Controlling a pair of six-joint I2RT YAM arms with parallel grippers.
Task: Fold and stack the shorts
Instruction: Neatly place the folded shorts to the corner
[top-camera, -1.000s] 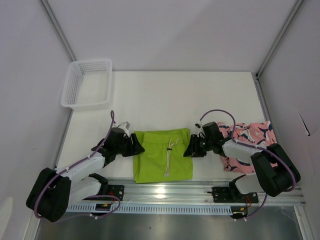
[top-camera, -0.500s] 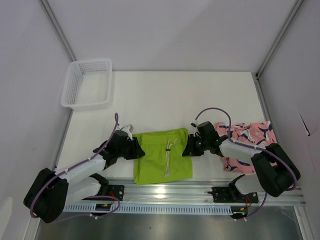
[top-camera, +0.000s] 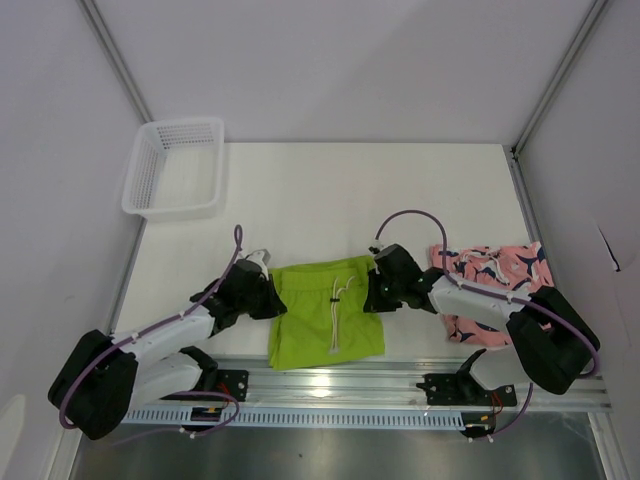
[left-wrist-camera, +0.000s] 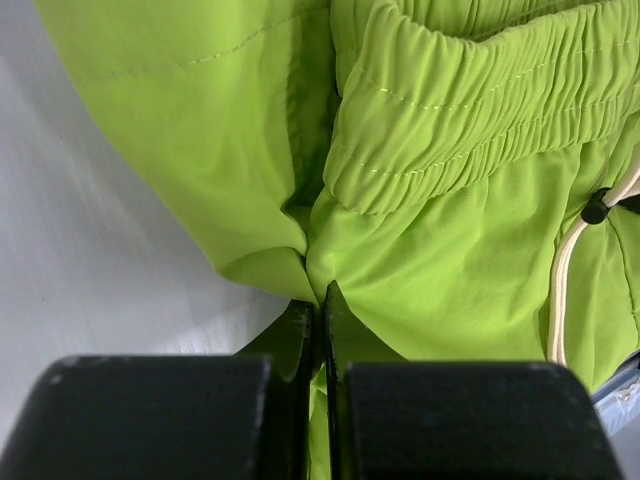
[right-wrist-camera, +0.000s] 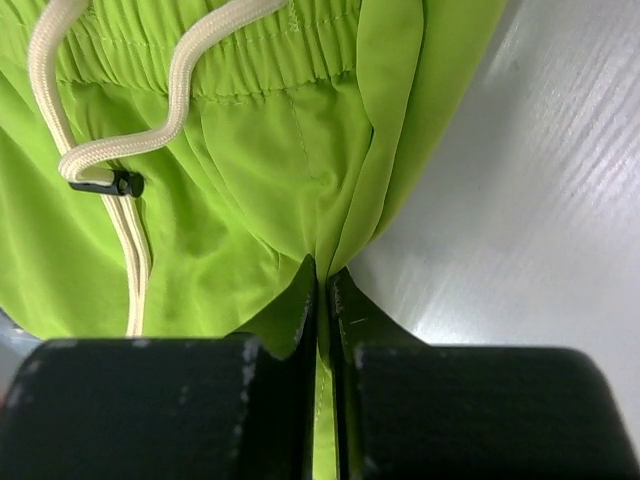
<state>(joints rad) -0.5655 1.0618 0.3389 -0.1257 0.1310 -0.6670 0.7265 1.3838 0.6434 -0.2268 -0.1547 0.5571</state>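
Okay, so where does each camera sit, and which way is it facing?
Top external: above and behind the robot, looking down at the table; the left gripper and right gripper pinch the green shorts at either side.
Left wrist: on the left arm, looking along its shut fingers at the waistband.
Right wrist: on the right arm, looking along its fingers at the drawstring.
All three share the green shorts.

Both arms low, extended forward, forearms angled inward toward each other. Left gripper (top-camera: 268, 297): jaws closed, pinching left edge of green shorts (top-camera: 325, 322). Right gripper (top-camera: 376, 293): jaws closed, pinching right edge.
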